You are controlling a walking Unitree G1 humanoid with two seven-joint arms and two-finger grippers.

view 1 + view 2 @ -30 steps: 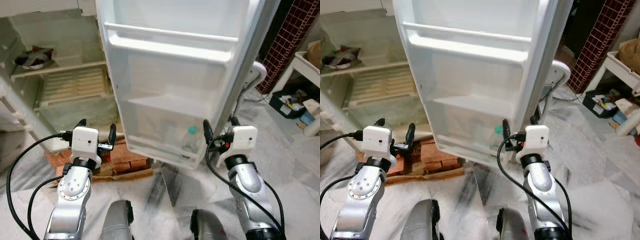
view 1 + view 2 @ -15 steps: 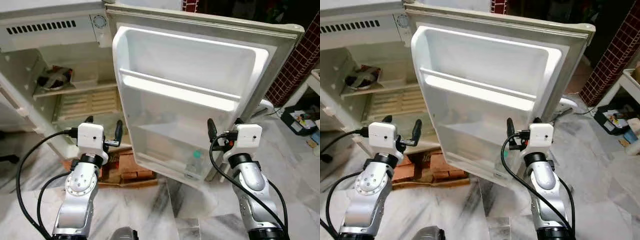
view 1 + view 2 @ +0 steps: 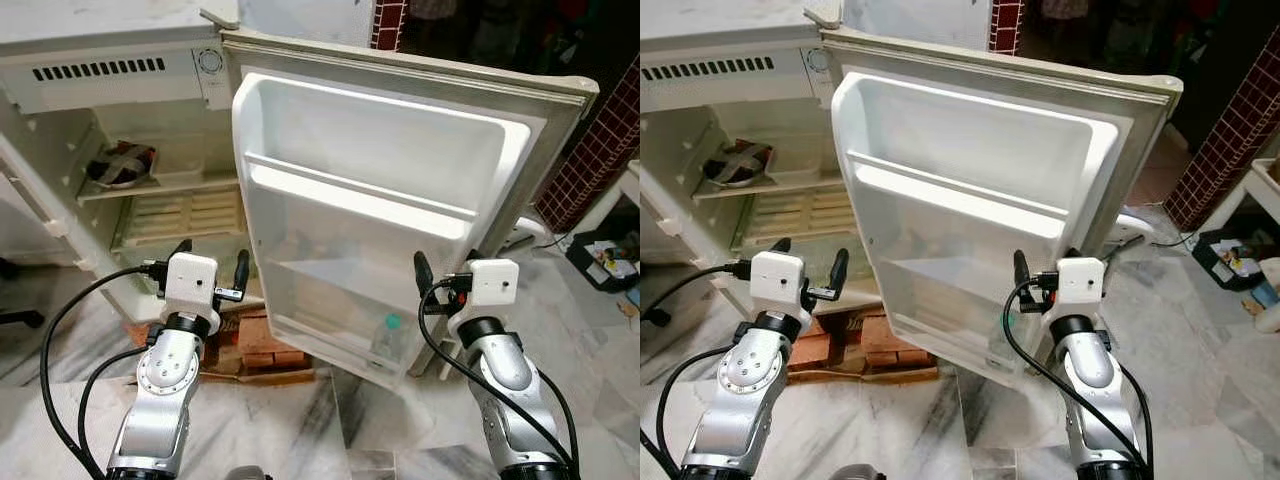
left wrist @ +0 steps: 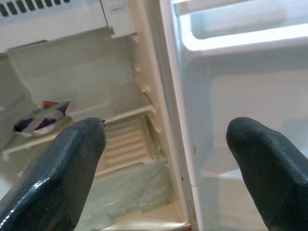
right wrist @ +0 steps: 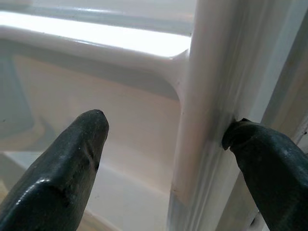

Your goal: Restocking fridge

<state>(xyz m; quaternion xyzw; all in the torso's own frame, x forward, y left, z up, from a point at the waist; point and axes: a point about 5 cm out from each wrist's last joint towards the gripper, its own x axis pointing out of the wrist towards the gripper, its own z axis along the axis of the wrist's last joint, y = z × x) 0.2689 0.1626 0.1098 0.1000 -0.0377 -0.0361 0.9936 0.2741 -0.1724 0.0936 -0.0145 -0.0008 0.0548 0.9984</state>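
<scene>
While your head camera looks down, the fridge door (image 3: 400, 200) stands swung open toward you, its long axis upright, inner shelves facing you. A clear bottle (image 3: 386, 340) with a green cap stands upright in the lowest door shelf. Your left pincer (image 3: 210, 268) hovers open before the fridge cabinet (image 3: 110, 120); your right pincer (image 3: 445, 275) sits at the door's free edge. From the left wrist, spread fingers (image 4: 57, 168) frame the cabinet's side edge and the open door's hinge side. From the right wrist, open fingers (image 5: 62, 163) straddle the door's edge (image 5: 202, 120), one fingertip touching it.
</scene>
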